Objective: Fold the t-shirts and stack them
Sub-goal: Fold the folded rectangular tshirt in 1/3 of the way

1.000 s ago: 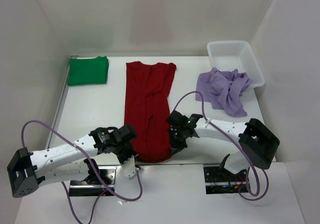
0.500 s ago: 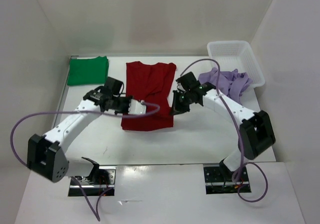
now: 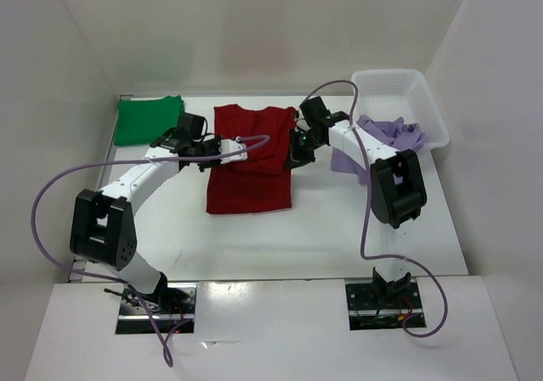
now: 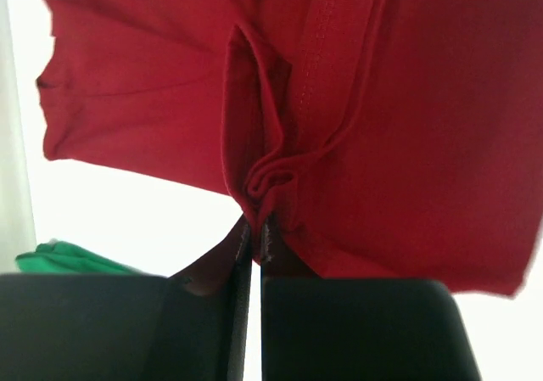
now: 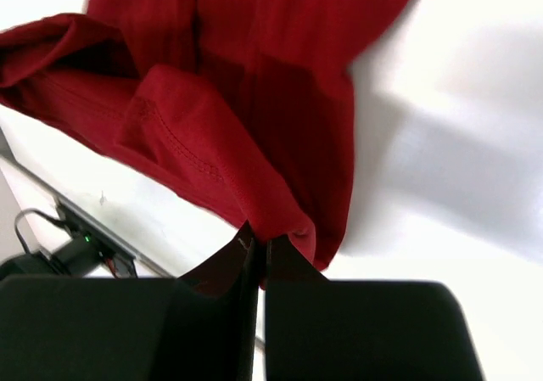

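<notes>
The dark red t-shirt (image 3: 251,177) lies in the middle of the table, its near half folded back over the far half. My left gripper (image 3: 219,154) is shut on its left edge; the left wrist view shows a bunched red fold (image 4: 259,182) pinched between the jaws. My right gripper (image 3: 293,155) is shut on its right edge; the right wrist view shows the red hem (image 5: 280,220) clamped. The bright green t-shirt (image 3: 149,119) lies folded at the far left. The pale lavender t-shirt (image 3: 386,139) lies crumpled at the far right, behind my right arm.
A white lattice basket (image 3: 399,101) stands at the far right corner, next to the lavender shirt. White walls close in the table on the left, back and right. A purple cable (image 3: 246,140) of the left arm hangs over the red shirt.
Both grippers have carried the red shirt's near hem from the table's near edge towards the far side, folding the shirt in half. Both arms are now stretched out far.
</notes>
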Robot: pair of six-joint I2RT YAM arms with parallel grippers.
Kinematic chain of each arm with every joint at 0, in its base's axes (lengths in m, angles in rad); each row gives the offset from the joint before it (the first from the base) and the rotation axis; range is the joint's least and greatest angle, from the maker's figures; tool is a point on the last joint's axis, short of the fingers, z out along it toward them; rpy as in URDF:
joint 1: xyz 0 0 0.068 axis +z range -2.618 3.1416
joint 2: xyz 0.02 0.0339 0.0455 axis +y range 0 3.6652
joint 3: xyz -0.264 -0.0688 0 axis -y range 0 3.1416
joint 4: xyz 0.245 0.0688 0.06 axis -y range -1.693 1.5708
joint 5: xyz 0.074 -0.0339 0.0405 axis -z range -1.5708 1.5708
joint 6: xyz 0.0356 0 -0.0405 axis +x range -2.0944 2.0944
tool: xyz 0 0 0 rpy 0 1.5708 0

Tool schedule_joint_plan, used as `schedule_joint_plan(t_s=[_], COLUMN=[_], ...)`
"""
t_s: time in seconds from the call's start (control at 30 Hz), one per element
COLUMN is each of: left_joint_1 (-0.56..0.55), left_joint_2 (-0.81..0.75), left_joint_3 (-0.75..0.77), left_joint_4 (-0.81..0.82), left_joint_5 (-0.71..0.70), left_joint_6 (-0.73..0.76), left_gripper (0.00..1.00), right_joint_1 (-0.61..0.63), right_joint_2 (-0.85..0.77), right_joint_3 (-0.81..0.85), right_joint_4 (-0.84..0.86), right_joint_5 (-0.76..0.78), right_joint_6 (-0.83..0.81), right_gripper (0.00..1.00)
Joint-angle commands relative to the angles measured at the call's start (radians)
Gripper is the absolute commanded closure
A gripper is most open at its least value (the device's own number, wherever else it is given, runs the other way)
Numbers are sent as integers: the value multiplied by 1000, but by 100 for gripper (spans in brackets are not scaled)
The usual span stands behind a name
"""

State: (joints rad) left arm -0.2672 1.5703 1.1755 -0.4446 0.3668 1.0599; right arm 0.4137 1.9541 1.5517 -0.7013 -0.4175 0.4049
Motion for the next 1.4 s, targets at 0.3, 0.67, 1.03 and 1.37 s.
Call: schedule_joint_plan(t_s=[0.3,0.67,1.03,1.37], left_joint_1=[28,46,74,121], left_joint_2=[120,237,350,303], left_joint_3=[44,53,104,184], left_joint_4=[260,336,475,386], left_joint_5=[8,-11,-170,-229], left_joint_6=[-77,-57,-156,-373], left_gripper=[100,100,80,29], right_joint_1=[-55,-95,-125,-105], right_joint_2=[230,384,508,281], right_joint_3=[329,528,910,593], right_joint_4=[-86,-138,-248,-198], right_joint_5=[-49,-58,25,72], right_joint_6=[-75,-86,-109,-147], right_gripper=[100,70,46,54])
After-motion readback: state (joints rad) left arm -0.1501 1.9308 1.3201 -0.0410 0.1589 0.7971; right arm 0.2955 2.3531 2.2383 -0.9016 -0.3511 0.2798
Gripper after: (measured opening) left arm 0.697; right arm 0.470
